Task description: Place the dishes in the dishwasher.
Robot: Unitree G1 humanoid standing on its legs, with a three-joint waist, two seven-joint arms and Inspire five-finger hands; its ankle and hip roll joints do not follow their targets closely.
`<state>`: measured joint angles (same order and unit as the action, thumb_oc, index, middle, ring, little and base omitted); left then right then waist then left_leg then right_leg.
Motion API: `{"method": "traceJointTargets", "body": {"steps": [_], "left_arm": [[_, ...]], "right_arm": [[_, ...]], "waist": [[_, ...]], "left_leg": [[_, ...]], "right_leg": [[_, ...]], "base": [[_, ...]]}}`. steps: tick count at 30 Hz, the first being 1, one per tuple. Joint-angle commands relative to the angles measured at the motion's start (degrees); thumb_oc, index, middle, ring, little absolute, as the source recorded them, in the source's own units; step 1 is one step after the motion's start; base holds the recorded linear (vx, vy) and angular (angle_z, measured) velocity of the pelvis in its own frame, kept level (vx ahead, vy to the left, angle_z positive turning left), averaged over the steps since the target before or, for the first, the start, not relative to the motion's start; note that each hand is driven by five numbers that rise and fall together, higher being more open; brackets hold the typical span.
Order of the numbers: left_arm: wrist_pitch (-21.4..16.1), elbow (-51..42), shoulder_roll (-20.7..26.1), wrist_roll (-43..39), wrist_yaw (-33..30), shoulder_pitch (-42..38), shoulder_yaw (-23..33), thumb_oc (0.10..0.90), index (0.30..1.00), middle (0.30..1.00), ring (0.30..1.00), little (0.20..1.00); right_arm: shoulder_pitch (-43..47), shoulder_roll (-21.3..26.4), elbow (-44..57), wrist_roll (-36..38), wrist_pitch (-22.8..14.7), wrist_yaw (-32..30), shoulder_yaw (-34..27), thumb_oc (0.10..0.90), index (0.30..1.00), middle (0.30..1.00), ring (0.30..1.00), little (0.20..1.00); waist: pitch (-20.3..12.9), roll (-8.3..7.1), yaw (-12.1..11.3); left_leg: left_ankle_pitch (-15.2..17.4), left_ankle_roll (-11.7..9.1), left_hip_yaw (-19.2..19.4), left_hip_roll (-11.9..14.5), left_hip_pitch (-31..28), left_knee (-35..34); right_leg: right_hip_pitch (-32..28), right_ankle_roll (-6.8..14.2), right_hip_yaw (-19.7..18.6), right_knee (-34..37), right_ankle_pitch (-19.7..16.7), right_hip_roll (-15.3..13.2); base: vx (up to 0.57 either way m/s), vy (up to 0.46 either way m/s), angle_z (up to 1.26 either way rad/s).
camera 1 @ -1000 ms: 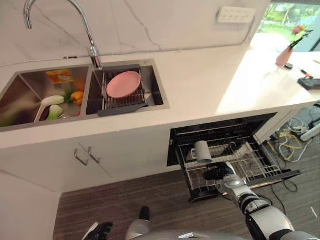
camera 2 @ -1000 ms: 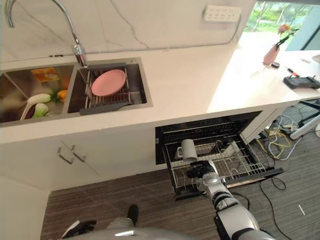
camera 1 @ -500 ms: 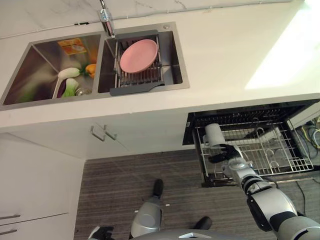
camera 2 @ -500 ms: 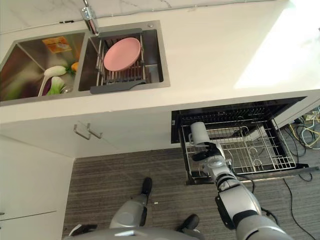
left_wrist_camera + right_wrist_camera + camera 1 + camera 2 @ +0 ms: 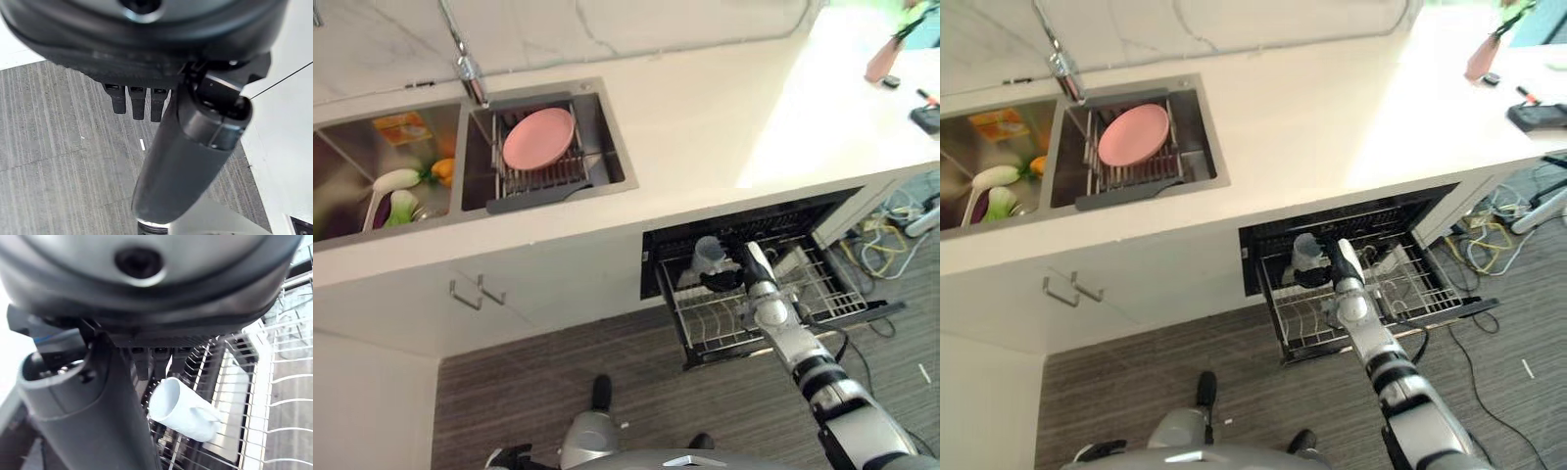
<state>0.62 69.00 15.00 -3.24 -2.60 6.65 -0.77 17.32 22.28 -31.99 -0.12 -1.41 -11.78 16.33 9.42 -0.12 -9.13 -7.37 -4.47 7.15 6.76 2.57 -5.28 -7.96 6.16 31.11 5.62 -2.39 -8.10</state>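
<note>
Rack [image 5: 822, 294] bare beside mug [image 5: 709, 252]

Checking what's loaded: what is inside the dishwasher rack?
A white mug sits in the dishwasher rack by the right hand; the arm hides part of the rack.

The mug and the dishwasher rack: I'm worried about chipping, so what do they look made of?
The mug looks like glazed white ceramic, smooth and opaque, though plastic isn't excluded. The dishwasher rack appears to be thin, pale, probably coated metal wire.

Bright daylight glare across the countertop [image 5: 773, 127], dim dishwasher [image 5: 754, 264] interior, motion-blurred head views.
</note>
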Motion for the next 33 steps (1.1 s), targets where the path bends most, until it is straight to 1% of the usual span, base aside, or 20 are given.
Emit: {"method": "traceJointTargets", "body": {"steps": [1,6,9,13,16,18,20,21,22,23,24,25,26,27,28,29,30,31,32,33], "left_arm": [[0.06,5.80,-0.75,-3.00,-0.48,-0.03,-0.56,0.800,0.900,0.900,0.900,0.900],[0.13,6.75,-2.39,-4.93,1.07,-1.20,0.33,0.800,0.900,0.900,0.900,0.900],[-0.09,6.65,-2.91,-5.92,1.05,-2.48,-0.18,0.800,0.900,0.900,0.900,0.900],[-0.50,5.48,-3.26,-5.01,-0.33,-3.34,-0.74,0.800,0.900,0.900,0.900,0.900],[-0.41,6.11,-3.24,-3.56,-1.08,-3.19,-0.57,0.800,0.900,0.900,0.900,0.900],[-0.44,6.40,-3.27,-3.14,-1.32,-3.16,-0.39,0.800,0.900,0.900,0.900,0.900],[-0.20,7.42,-3.17,-0.59,-2.04,-2.83,-0.40,0.800,0.900,0.900,0.900,0.900],[-0.26,7.66,-3.14,-0.10,-2.25,-2.87,-0.22,0.800,0.900,0.900,0.900,0.900],[0.21,8.30,-3.24,1.49,-2.15,-3.68,-0.44,0.800,0.900,0.900,0.900,0.900],[0.21,8.30,-3.24,1.49,-2.15,-3.68,-0.44,0.800,0.900,0.900,0.900,0.900],[0.31,7.10,-4.06,2.46,-2.01,-4.40,-1.55,0.800,0.900,0.900,0.900,0.900],[0.31,7.10,-4.06,2.46,-2.01,-4.40,-1.55,0.800,0.900,0.900,0.900,0.900],[0.27,6.61,-4.23,3.42,-1.53,-5.33,-2.61,0.800,0.900,0.900,0.900,0.900],[0.43,6.11,-4.12,3.59,-1.67,-6.14,-3.51,0.800,0.900,0.900,0.900,0.900],[1.01,5.49,-3.72,2.68,-1.92,-7.62,-4.26,0.800,0.900,0.900,0.900,0.900],[1.29,5.58,-3.63,2.08,-2.31,-8.05,-4.03,0.800,0.900,0.900,0.900,0.900],[1.60,5.59,-3.72,1.73,-2.78,-8.29,-4.03,0.800,0.900,0.900,0.900,0.900],[1.77,5.91,-3.92,1.19,-3.07,-8.39,-4.08,0.800,0.900,0.900,0.900,0.900],[1.76,5.95,-3.94,1.16,-3.09,-8.43,-4.04,0.800,0.900,0.900,0.900,0.900],[1.68,6.06,-4.24,0.72,-2.86,-8.45,-4.14,0.800,0.900,0.900,0.900,0.900]], "right_arm": [[-1.68,5.91,9.45,-4.24,-5.28,-0.68,-3.94,0.800,0.900,0.900,0.900,0.900],[-8.41,6.58,22.64,-5.98,-6.94,1.09,-6.18,0.800,0.900,0.900,0.900,0.900],[-11.61,5.46,27.75,-3.40,-7.77,0.96,-7.75,0.800,0.900,0.900,0.900,0.900],[-13.58,4.80,33.71,-0.62,-8.73,0.38,-8.74,0.800,0.900,0.900,0.900,0.900],[-13.17,5.01,35.77,0.02,-9.20,0.80,-9.18,0.800,0.900,0.900,0.900,0.900],[-13.35,4.97,36.28,0.17,-9.32,0.66,-9.45,0.800,0.900,0.900,0.900,0.900],[-13.21,4.59,38.49,2.04,-10.00,0.64,-10.57,0.800,0.900,0.900,0.900,0.900],[-13.29,4.76,39.14,2.33,-10.15,0.78,-10.99,0.800,0.900,0.900,0.900,0.900],[-14.33,4.86,39.51,2.19,-10.01,0.79,-12.78,0.800,0.900,0.900,0.900,0.900],[-14.33,4.86,39.51,2.19,-10.01,0.79,-12.78,0.800,0.900,0.900,0.900,0.900],[-15.63,4.56,39.84,1.80,-9.21,1.11,-14.05,0.800,0.900,0.900,0.900,0.900],[-15.63,4.56,39.84,1.80,-9.21,1.11,-14.05,0.800,0.900,0.900,0.900,0.900],[-16.17,3.83,39.44,1.64,-8.79,0.88,-14.56,0.800,0.900,0.900,0.900,0.900],[-15.69,3.07,38.87,1.76,-8.60,0.70,-14.32,0.800,0.900,0.900,0.900,0.900],[-14.44,1.73,39.08,2.87,-8.51,0.59,-14.05,0.800,0.900,0.900,0.900,0.900],[-13.58,1.03,39.03,3.22,-8.51,0.57,-13.58,0.800,0.900,0.900,0.900,0.900],[-12.92,0.86,39.57,2.95,-8.72,0.27,-13.34,0.800,0.900,0.900,0.900,0.900],[-12.79,0.88,40.18,3.07,-8.82,0.28,-13.22,0.800,0.900,0.900,0.900,0.900],[-12.77,0.89,40.22,3.07,-8.79,0.28,-13.19,0.800,0.900,0.900,0.900,0.900],[-12.99,0.99,41.12,3.44,-8.88,0.38,-12.98,0.800,0.900,0.900,0.900,0.900]], "waist": [[-4.67,1.10,0.90],[-5.43,1.81,3.51],[-4.62,1.96,5.26],[-3.02,2.47,7.57],[-2.57,3.02,8.26],[-2.47,3.19,8.59],[-3.13,3.79,10.65],[-3.78,4.06,10.98],[-5.36,4.43,12.16],[-5.36,4.43,12.16],[-6.49,4.32,11.91],[-6.49,4.32,11.91],[-6.93,3.74,12.03],[-7.02,2.82,11.96],[-6.02,1.52,12.09],[-5.40,0.77,11.94],[-4.87,0.55,12.06],[-4.51,0.25,12.71],[-4.46,0.32,12.52],[-4.13,0.09,12.82]], "left_leg": [[7.11,-3.00,1.05,3.92,-5.04,2.81],[6.15,-2.98,2.64,4.35,-6.05,3.52],[4.61,-4.14,3.30,5.16,-3.77,6.13],[3.34,-5.60,9.99,7.31,0.50,13.59],[3.43,-5.86,11.37,8.38,1.13,15.12],[3.19,-6.01,11.77,9.08,0.78,14.89],[-0.28,-7.09,17.36,14.72,-3.40,8.91],[-1.54,-7.54,17.48,15.85,-4.16,6.66],[-1.30,-7.37,20.48,16.70,-6.09,2.28],[-1.30,-7.37,20.48,16.70,-6.09,2.28],[-0.05,-6.83,18.63,14.10,-5.82,0.86],[-0.05,-6.83,18.63,14.10,-5.82,0.86],[0.86,-6.43,18.31,12.35,-5.46,0.69],[2.25,-4.91,17.16,10.05,-5.37,0.74],[4.85,-1.55,15.87,6.29,-6.32,0.59],[5.89,-0.07,16.07,4.59,-7.29,0.46],[6.48,0.93,15.91,3.81,-7.77,0.34],[6.69,1.40,14.94,3.07,-8.25,0.28],[6.77,1.29,15.15,3.26,-8.37,0.29],[6.82,1.44,14.39,2.90,-8.88,0.30]], "right_leg": [[1.55,1.60,-1.74,-1.16,5.84,-2.45],[1.55,0.80,-2.66,-1.32,5.96,-1.85],[1.97,0.45,-2.39,-1.31,6.33,-1.59],[0.58,0.33,-0.54,-0.79,7.53,-2.56],[-0.03,0.52,0.62,-0.87,7.17,-3.47],[-0.18,0.56,0.97,-0.94,7.01,-3.63],[-0.06,2.11,2.67,-2.13,5.57,-5.84],[0.42,2.85,2.66,-2.81,5.27,-6.79],[1.42,4.10,4.65,-4.63,4.11,-9.23],[1.42,4.10,4.65,-4.63,4.11,-9.23],[1.97,5.01,4.57,-7.15,2.72,-11.93],[1.97,5.01,4.57,-7.15,2.72,-11.93],[2.33,5.64,4.78,-9.25,1.83,-14.04],[2.93,5.79,3.52,-12.71,1.28,-16.05],[5.89,5.84,0.15,-21.91,-1.04,-19.60],[8.80,6.34,-2.64,-27.26,-1.76,-20.81],[10.84,6.56,-4.96,-30.53,-1.49,-19.83],[12.40,5.46,-8.05,-30.72,0.84,-15.98],[12.57,5.29,-8.27,-30.94,1.11,-15.80],[13.27,4.18,-11.27,-27.67,3.96,-11.25]], "base": [[0.03,-0.050,-0.23],[-0.02,-0.050,-0.21],[-0.02,-0.098,-0.20],[-0.04,-0.021,0.15],[-0.03,0.094,0.56],[-0.02,0.142,0.39],[-0.03,0.472,0.41],[-0.06,0.750,0.49],[-0.05,0.499,0.29],[-0.02,0.682,0.62],[0.02,0.369,0.49],[0.02,0.552,1.01],[0.02,0.363,0.73],[0.06,0.675,0.81],[0.09,0.642,0.23],[0.09,0.583,0.01],[0.08,0.343,-0.01],[0.06,0.182,-0.04],[0.07,0.083,-0.12],[0.11,0.048,-0.07]]}}
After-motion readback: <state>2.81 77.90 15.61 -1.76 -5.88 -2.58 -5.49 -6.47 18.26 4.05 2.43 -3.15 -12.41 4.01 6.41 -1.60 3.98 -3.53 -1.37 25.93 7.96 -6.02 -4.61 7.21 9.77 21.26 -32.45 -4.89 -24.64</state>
